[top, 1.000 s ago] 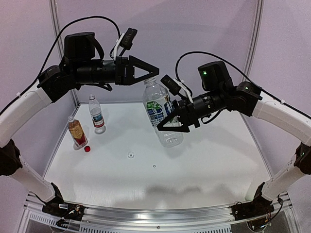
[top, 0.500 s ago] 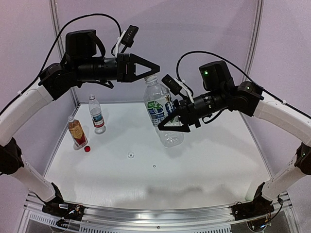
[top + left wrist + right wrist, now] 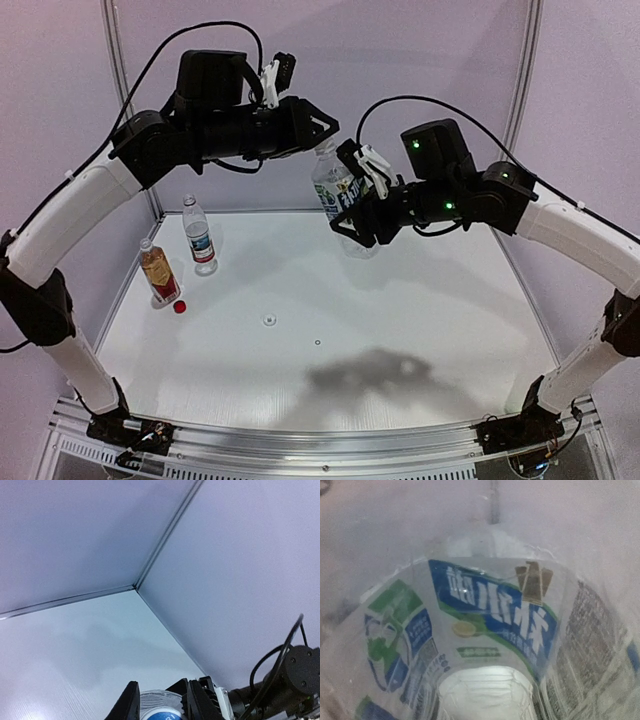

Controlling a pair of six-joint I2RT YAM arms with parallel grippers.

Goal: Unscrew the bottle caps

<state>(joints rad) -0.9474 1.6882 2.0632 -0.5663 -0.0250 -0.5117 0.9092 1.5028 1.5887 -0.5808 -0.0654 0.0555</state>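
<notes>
Right gripper (image 3: 358,222): jaws clamped around clear plastic bottle with green-blue label (image 3: 333,186), raised over white tabletop (image 3: 420,320).
Left gripper (image 3: 322,128): at the bottle's neck; jaws' state unclear.

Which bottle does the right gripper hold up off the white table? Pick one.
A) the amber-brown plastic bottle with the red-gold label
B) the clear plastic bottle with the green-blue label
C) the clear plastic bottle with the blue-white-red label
B: the right gripper clamps the clear plastic bottle with the green-blue label, raised above the white table.
</notes>
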